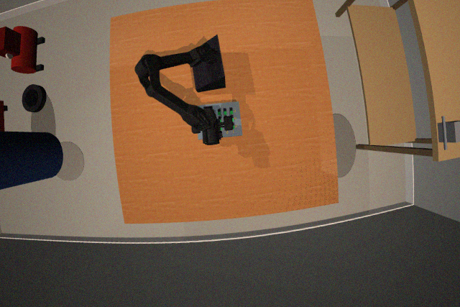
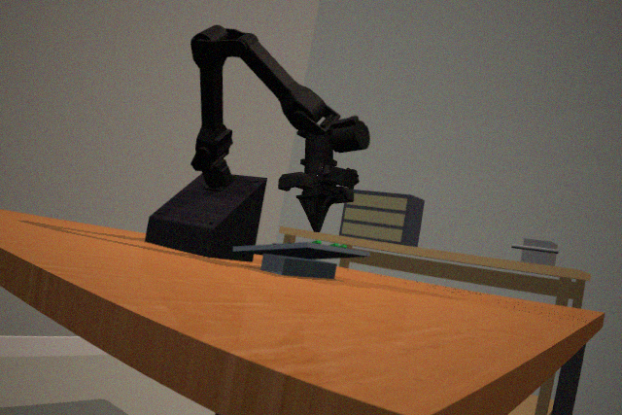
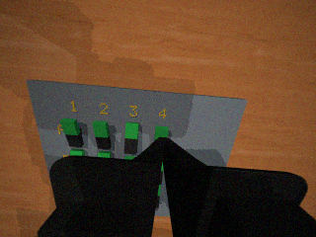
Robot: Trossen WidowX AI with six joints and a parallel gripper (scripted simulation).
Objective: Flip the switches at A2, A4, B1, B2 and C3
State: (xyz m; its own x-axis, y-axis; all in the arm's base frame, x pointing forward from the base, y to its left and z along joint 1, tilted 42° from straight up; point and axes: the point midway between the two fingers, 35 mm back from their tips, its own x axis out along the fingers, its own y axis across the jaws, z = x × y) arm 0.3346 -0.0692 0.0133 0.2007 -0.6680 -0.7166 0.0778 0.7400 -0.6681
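Observation:
The grey switch panel (image 1: pixel 238 131) (image 2: pixel 251 249) (image 3: pixel 214 118) stands on a block on the table. In the wrist view, row A shows switches A1 (image 3: pixel 72 132), A2 (image 3: pixel 102 134), A3 (image 3: pixel 131 138) and A4 (image 3: pixel 161 131), with green far halves; black near halves show on the first three. Only green far parts of B1 (image 3: pixel 77 153) and B2 (image 3: pixel 104 155) show. The fingers hide C3 and the near half of A4. Which ends are raised is hard to tell. My gripper (image 2: pixel 317 229) (image 3: pixel 162 141) is shut and empty, its tips a little above the panel, overlapping A4's near side in the wrist view.
The arm's dark base box (image 1: pixel 210 75) (image 2: pixel 200 214) stands on the wooden table (image 1: pixel 167 185) (image 2: pixel 200 299) close to the panel's near side. The arm and wrist cover the panel's left part in the top view. A wooden bench (image 1: pixel 382 73) stands beyond the table.

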